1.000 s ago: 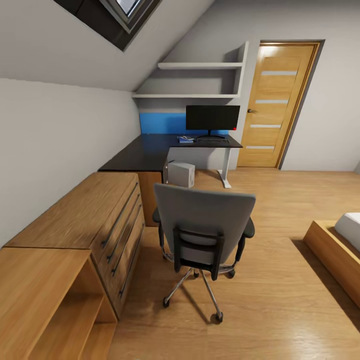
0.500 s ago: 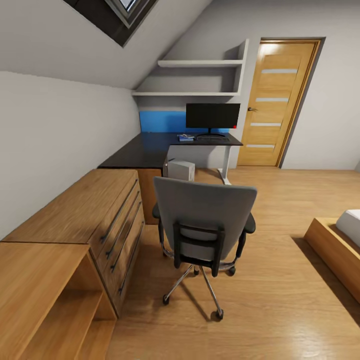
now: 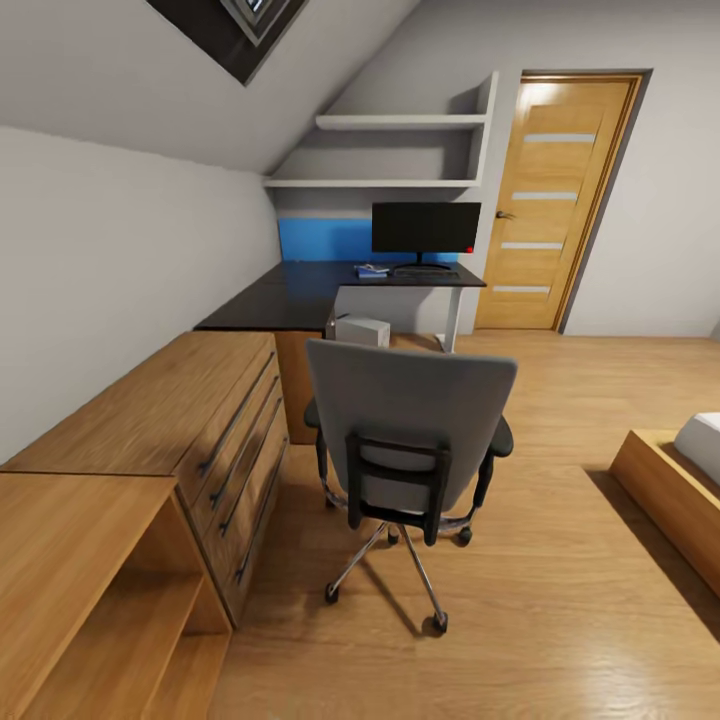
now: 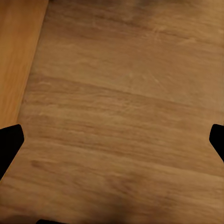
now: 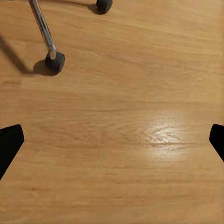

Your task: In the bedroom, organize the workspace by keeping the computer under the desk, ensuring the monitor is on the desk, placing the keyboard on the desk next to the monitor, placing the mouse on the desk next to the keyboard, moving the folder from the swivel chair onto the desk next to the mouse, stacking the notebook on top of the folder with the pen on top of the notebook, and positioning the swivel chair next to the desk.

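The swivel chair (image 3: 405, 430) stands in front of me with its grey back toward me, hiding its seat. Beyond it is the black-topped desk (image 3: 285, 300), with the monitor (image 3: 425, 228) upright at its far end and the keyboard (image 3: 425, 270) in front of the screen. A small blue flat item (image 3: 372, 272) lies left of the keyboard, too small to identify. The computer (image 3: 362, 330) sits on the floor by the desk, partly behind the chair. My left gripper (image 4: 112, 140) and right gripper (image 5: 112, 144) hang open over the plank floor. A chair castor (image 5: 54, 62) shows near the right one.
A light wooden dresser (image 3: 170, 410) and an open shelf unit (image 3: 90, 580) line the left wall. A wooden door (image 3: 550, 200) is shut at the back right. A bed frame corner (image 3: 670, 490) juts in at the right. Wall shelves (image 3: 400, 150) hang above the desk.
The whole head view has shifted: the camera has moved down, so the chair and dresser look slightly larger and nearer. Nothing in the room has moved.
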You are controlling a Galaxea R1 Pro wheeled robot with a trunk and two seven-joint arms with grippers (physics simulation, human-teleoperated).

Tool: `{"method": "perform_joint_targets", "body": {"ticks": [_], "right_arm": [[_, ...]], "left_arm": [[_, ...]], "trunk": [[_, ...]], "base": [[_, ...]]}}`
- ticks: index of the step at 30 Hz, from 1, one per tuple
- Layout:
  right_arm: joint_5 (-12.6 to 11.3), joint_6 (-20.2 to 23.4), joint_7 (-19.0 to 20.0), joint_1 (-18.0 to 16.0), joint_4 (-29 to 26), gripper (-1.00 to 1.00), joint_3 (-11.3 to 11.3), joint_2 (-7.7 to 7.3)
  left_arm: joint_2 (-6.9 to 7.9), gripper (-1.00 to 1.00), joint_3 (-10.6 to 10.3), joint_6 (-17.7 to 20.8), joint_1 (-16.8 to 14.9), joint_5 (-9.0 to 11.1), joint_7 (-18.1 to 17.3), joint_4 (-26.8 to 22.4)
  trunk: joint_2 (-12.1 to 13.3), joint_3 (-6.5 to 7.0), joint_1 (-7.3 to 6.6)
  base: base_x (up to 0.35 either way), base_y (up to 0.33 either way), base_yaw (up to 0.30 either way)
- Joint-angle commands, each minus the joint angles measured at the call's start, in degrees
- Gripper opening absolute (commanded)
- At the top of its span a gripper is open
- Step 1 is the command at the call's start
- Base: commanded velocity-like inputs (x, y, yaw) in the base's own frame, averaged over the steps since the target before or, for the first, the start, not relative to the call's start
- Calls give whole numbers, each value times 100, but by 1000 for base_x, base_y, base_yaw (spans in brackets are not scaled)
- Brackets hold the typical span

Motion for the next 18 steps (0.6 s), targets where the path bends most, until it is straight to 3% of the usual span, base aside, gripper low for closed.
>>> {"method": "perform_joint_targets", "body": {"ticks": [1,18], "right_arm": [[-29,-17,-24,-6,13,100,49,4],[-30,-18,-24,-6,13,100,50,4]], "left_arm": [[3,100,-49,-22,-4,41,37,2],[-4,100,-56,-32,-4,39,37,2]], "trunk": [[-44,-24,22],[-726,-329,395]], "base": [[0,0,0],[0,0,0]]}}
